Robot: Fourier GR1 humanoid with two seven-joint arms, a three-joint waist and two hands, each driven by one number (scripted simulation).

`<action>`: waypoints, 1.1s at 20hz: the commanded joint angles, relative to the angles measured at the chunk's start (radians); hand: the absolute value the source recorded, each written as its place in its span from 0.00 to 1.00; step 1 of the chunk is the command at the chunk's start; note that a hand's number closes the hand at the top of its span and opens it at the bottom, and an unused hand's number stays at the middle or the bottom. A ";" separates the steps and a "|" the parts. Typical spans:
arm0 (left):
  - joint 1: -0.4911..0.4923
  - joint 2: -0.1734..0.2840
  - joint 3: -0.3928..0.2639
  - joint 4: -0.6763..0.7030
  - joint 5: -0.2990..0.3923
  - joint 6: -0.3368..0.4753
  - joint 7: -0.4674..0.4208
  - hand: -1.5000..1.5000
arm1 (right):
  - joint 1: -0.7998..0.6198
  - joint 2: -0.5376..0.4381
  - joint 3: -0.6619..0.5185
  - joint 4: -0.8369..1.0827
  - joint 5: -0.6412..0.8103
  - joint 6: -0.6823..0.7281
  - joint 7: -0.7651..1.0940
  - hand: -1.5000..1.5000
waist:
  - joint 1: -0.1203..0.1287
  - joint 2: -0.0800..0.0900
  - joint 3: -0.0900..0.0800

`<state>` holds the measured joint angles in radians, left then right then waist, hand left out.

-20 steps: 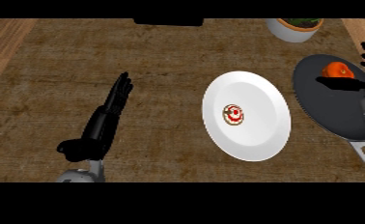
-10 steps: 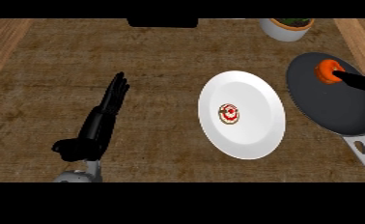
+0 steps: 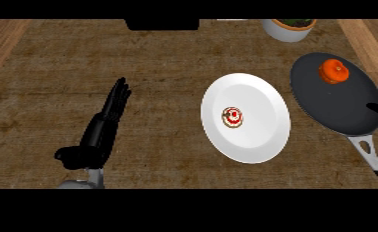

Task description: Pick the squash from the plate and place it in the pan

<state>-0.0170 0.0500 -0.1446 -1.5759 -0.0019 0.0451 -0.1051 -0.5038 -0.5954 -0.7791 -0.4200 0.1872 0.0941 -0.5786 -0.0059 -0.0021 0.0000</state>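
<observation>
The squash (image 3: 334,71) lies in the pan (image 3: 332,103), beside the plate (image 3: 258,126). The left hand (image 3: 100,131) rests with straight fingers on the tabletop (image 3: 148,56).

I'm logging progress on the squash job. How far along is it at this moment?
Done, it seems: the orange squash sits in the black pan, near its far side. In hand: nothing; the left hand lies open on the counter, and only a fingertip of the right hand is in view. Left: apparently nothing. The plate keeps only a small red-and-white item.
</observation>
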 commanded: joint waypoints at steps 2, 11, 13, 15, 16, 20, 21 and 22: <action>0.022 -0.010 -0.006 -0.001 -0.002 -0.010 -0.030 0.50 | 0.139 0.062 0.042 -0.103 -0.048 0.094 -0.082 0.00 | 0.001 -0.001 -0.001; 0.005 -0.017 0.002 -0.035 -0.008 -0.012 0.035 0.50 | 0.399 0.094 0.082 -0.481 -0.162 0.181 0.034 0.00 | -0.003 -0.001 -0.001; -0.039 -0.021 0.018 -0.042 0.001 -0.008 0.078 0.50 | 0.450 0.171 0.117 -0.571 -0.156 0.127 0.047 0.00 | -0.001 0.000 -0.001; -0.012 -0.031 -0.002 -0.038 -0.027 -0.003 0.059 0.50 | 0.454 0.180 0.132 -0.579 -0.173 0.104 0.048 0.00 | 0.003 0.001 0.000; 0.034 -0.006 0.012 -0.070 -0.012 -0.023 0.032 0.50 | 0.464 0.226 0.160 -0.662 -0.149 0.063 0.082 0.00 | 0.004 0.000 -0.001; 0.002 -0.014 0.028 0.015 -0.014 -0.048 -0.014 0.50 | 0.519 0.176 0.143 -0.653 -0.183 0.087 0.078 0.00 | 0.004 0.001 0.000; -0.031 -0.022 0.045 0.068 -0.009 -0.047 -0.047 0.50 | 0.481 0.134 0.145 -0.579 -0.168 0.090 0.078 0.00 | 0.004 0.002 0.000; -0.006 -0.048 -0.018 -0.008 -0.059 0.020 -0.001 0.50 | 0.510 0.139 0.142 -0.588 -0.150 0.079 0.056 0.00 | 0.005 0.002 0.000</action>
<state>-0.0260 0.0251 -0.1282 -1.5643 -0.0231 0.0231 -0.1088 -0.0257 -0.4441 -0.6452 -1.0010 0.0224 0.1930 -0.5194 -0.0024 -0.0008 -0.0003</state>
